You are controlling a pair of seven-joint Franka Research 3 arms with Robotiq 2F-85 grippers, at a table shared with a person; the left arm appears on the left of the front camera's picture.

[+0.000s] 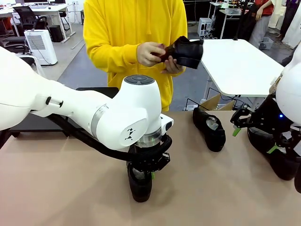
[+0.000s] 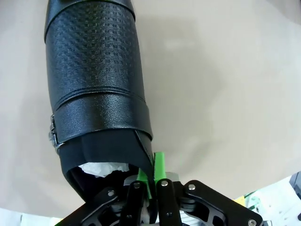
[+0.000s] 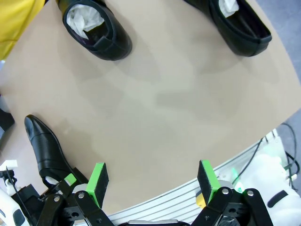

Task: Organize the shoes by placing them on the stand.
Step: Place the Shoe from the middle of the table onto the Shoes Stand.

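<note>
Beneath the left wrist housing [image 1: 136, 117], the left gripper [image 1: 146, 173] was mostly hidden; it pinched the rim of a shoe [image 1: 139, 187] on the counter [image 1: 56, 188]. The right gripper [image 3: 153, 181] gaped wide, empty.

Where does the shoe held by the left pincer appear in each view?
Front view: the shoe stands bottom centre, beneath the left arm.
Left wrist view: the shoe, upper left, heel lowest.
Right wrist view: the shoe, lower left, toe upward.
Shared landmark: the left pincer, clamped on its heel rim.
</note>
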